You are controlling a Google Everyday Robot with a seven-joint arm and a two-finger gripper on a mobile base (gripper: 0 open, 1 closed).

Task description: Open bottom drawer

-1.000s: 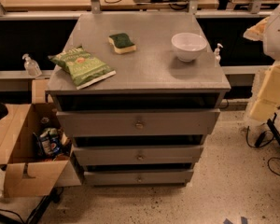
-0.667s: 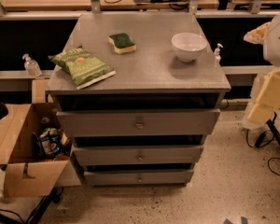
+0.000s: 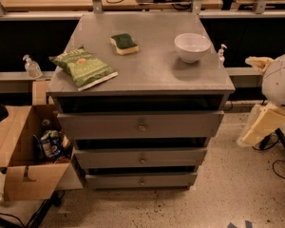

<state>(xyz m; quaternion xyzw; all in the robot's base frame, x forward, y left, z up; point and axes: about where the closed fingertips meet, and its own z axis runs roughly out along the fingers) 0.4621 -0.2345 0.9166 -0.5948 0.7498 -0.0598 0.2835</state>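
The grey cabinet (image 3: 147,75) has three stacked drawers. The bottom drawer (image 3: 114,180) is the narrowest and shortest front, just above the floor, with a small round metal knob (image 3: 142,180) at its centre. Its front lies close under the middle drawer (image 3: 109,157), and its inside is hidden. The top drawer (image 3: 104,125) is the widest. My gripper (image 3: 257,63) is at the right edge of the view, beside the cabinet's top right corner, well above and to the right of the bottom drawer and touching nothing. The white arm (image 3: 281,82) is behind it.
On the cabinet top lie a green chip bag (image 3: 83,68), a green-and-yellow sponge (image 3: 124,43) and a white bowl (image 3: 192,46). An open cardboard box (image 3: 23,151) with items stands on the floor at the left. Cables lie on the floor at the right (image 3: 282,167).
The arm and gripper at the right edge have moved down and slightly left, towards the cabinet's side. The drawers and the things on top have not moved.
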